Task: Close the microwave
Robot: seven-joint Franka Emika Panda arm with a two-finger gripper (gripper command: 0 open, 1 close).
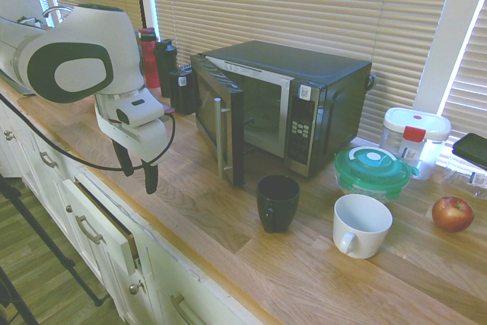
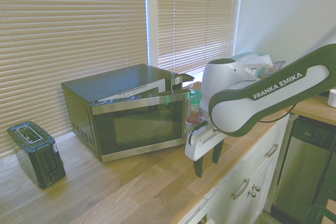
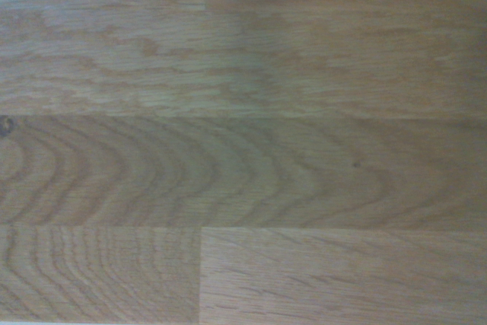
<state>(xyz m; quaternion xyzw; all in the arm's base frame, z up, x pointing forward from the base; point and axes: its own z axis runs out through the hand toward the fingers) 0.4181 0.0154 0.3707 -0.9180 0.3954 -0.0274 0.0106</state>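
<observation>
Outside the microwave (image 1: 327,74), the tool (image 1: 135,168) is hovering empty, fingers spread. Approach seems underway; pushing its ajar door (image 1: 219,119) should follow.

Can count one microwave (image 1: 319,74), with one gripper (image 1: 139,180) near it. Near the microwave's button-panel side, can see two mugs (image 1: 278,203), one apple (image 1: 453,214) and at least two lidded containers (image 1: 373,173). Past its door side, can find one toaster (image 2: 38,153) and at least two bottles (image 1: 165,68).
</observation>
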